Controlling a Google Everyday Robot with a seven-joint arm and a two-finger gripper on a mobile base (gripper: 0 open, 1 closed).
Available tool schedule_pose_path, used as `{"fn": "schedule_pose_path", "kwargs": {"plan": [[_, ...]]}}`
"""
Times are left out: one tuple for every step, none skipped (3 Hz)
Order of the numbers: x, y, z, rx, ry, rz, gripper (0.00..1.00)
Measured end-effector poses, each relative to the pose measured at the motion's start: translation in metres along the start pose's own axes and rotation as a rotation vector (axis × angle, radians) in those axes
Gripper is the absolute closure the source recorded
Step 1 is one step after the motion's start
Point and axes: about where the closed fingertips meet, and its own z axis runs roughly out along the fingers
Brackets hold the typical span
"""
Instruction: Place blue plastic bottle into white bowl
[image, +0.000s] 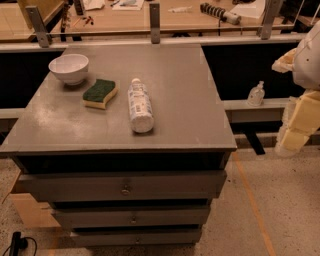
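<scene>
The blue plastic bottle (139, 106) lies on its side near the middle of the grey cabinet top (190, 100), with its white cap pointing to the far side. The white bowl (69, 68) stands upright at the back left corner of the top and holds nothing. A green and yellow sponge (100, 93) lies between the bowl and the bottle. My gripper (292, 134) hangs at the right edge of the view, beyond the cabinet's right side and above the level of its top, far from the bottle and holding nothing that I can see.
The cabinet has three drawers (125, 186) facing me. A small clear pump-dispenser bottle (256, 94) stands on a low ledge to the right. A railing and a wooden table with clutter (150, 15) lie behind. Speckled floor (260, 220) lies at the right.
</scene>
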Motion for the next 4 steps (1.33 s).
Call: {"fn": "schedule_pose_path", "kwargs": {"plan": [[0.000,0.000,0.000,0.000,0.000,0.000,0.00],[-0.008,-0.005,0.005,-0.023,-0.097,0.104,0.00],[-0.028,-0.055,0.031,-0.181,-0.230,0.383,0.00],[-0.066,-0.103,0.038,-0.256,-0.269,0.542,0.00]]}}
